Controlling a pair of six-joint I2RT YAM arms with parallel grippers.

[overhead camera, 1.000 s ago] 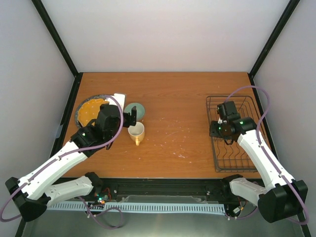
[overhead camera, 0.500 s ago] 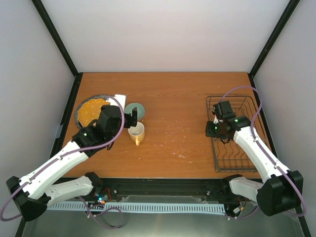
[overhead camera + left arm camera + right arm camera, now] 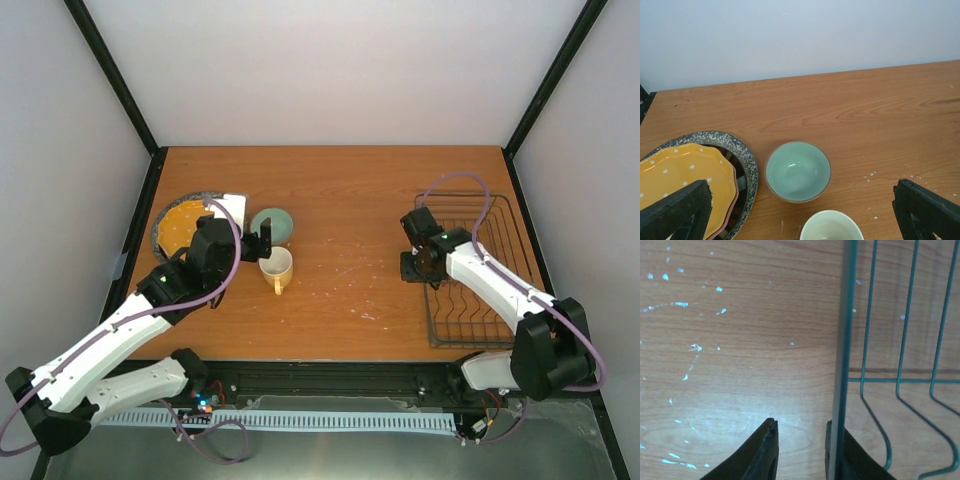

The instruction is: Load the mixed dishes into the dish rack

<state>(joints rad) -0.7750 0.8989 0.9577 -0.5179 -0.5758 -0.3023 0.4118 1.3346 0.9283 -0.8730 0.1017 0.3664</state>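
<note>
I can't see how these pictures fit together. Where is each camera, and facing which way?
Top external: above, behind the bases, looking down on the table; left arm and right arm show.
Left wrist: on the left arm, looking forward and down at green bowl, mug, plates; left fingers wide apart.
Right wrist: on the right arm, looking straight down at the dish rack edge; right fingers narrowly apart.
Shared: top and left wrist both show the green bowl.
</note>
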